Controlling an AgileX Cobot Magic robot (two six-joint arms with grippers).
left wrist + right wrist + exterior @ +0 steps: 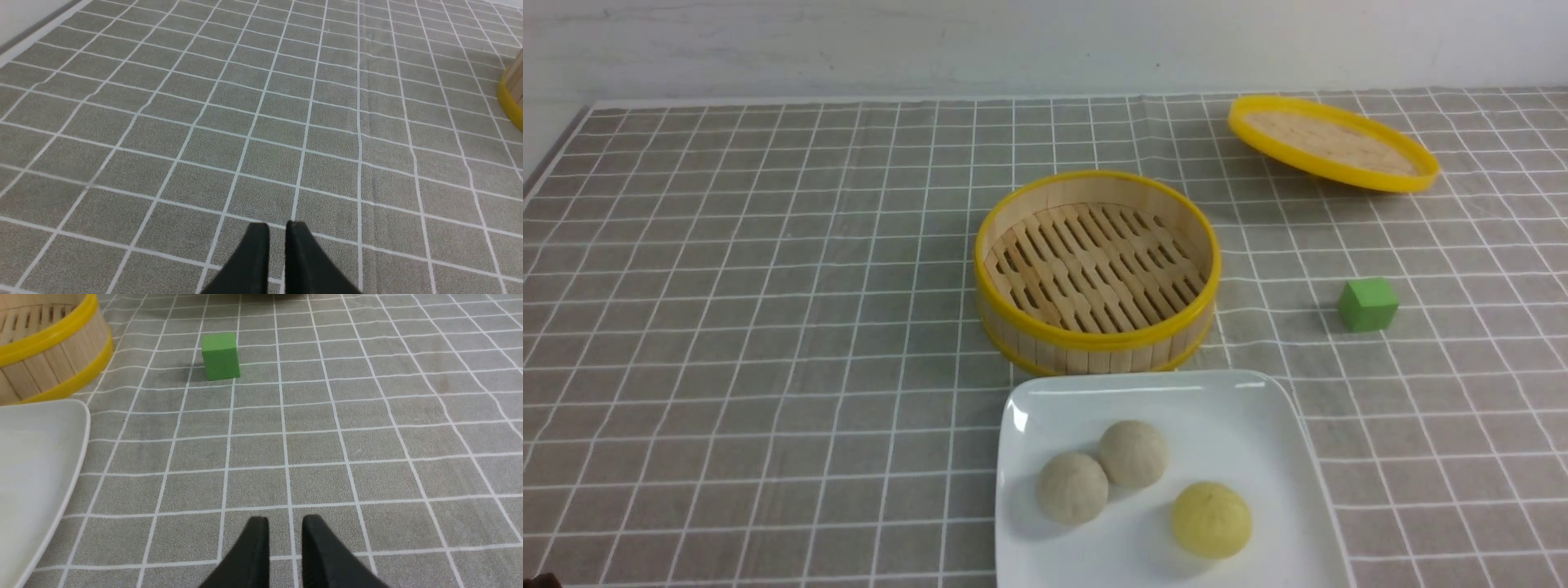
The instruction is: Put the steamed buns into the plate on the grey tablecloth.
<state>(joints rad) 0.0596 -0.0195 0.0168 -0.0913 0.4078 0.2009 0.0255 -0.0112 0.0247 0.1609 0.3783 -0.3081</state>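
The left hand (278, 228) hangs over bare cloth with its two black fingers nearly together, only a thin slit between them, and nothing in its grip; the right hand (284, 524) is likewise almost closed, a narrow gap showing between its dark fingers, and it holds nothing. All three small round dome-shaped steamed buns lie on the large glossy white square plate (1258, 408): two pale cream-beige buns, one (1072, 487) touching the other (1132, 454), and a yellow bun (1211, 519) a little apart to their right. The plate sits on the grey fabric tablecloth with its grid of thin white lines (768, 327), at the near edge of the front view. Just beyond the plate stands the round bamboo steamer basket with yellow rims (1097, 271), its slatted floor bare. To the right of the basket, apart from it, a small green cube (1368, 305) rests on the cloth; the right wrist view shows it ahead of the right hand. Farther back and to the right lies the flat round yellow-rimmed lid (1331, 143), tilted, with one edge raised.
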